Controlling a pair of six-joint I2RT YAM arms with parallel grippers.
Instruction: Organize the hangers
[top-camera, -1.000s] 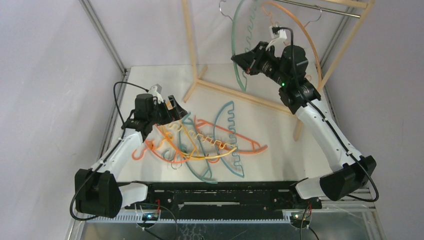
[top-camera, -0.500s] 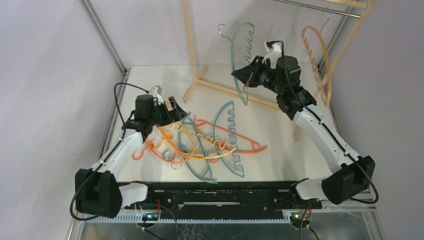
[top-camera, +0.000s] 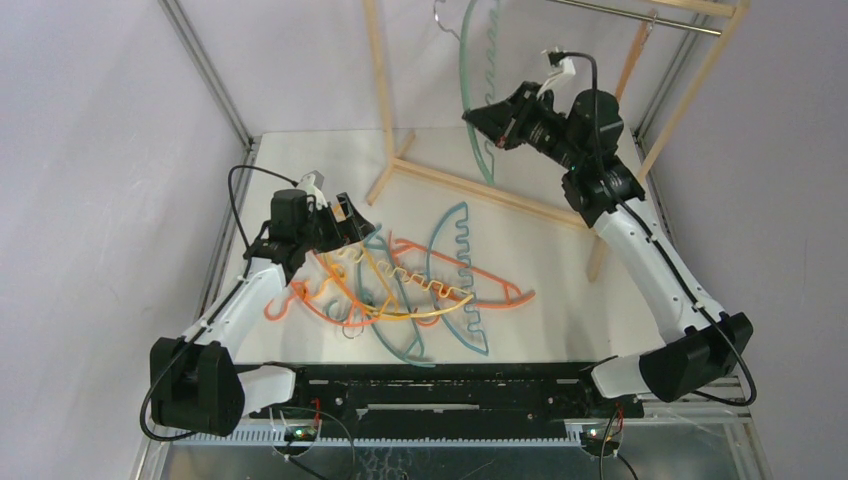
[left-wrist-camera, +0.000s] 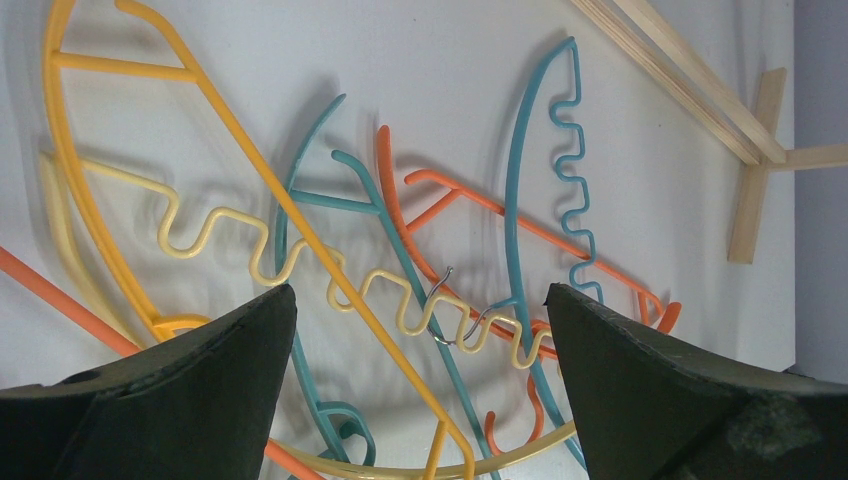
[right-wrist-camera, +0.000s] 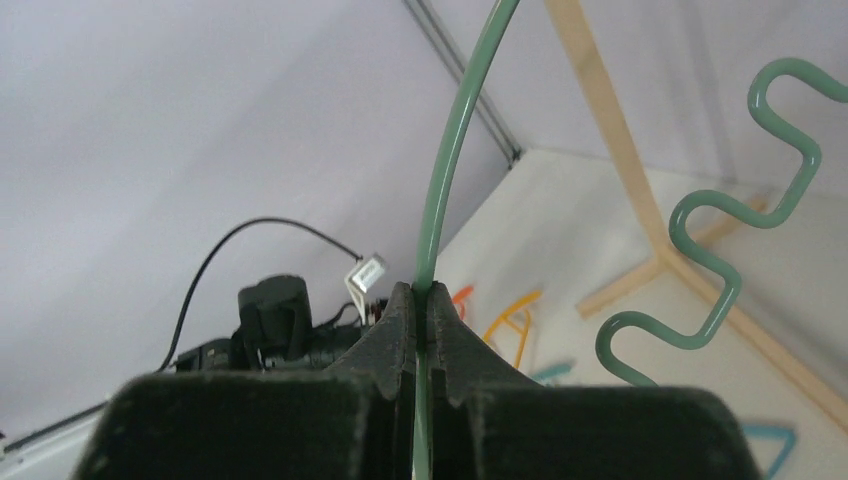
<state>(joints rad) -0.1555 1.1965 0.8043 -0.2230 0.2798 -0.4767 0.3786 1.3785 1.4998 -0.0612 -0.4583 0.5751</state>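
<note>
I'm holding a green hanger (top-camera: 469, 95) (right-wrist-camera: 447, 165) aloft in the right gripper (top-camera: 472, 118) (right-wrist-camera: 422, 296), with the left gripper (top-camera: 357, 220) (left-wrist-camera: 418, 292) hovering over the pile.
The right gripper is clenching the green hanger's curved arm, up beside the wooden rack (top-camera: 380, 70). The left gripper is hanging released, jaws spread wide, just above the tangled orange, yellow and teal hangers (top-camera: 420, 285) (left-wrist-camera: 300, 260) lying on the bench (top-camera: 300, 160).

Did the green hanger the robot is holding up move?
Yes. The green hanger in the right end effector dipped, then rose again along the wooden rack post; its hook is back near the top of the view.
</note>
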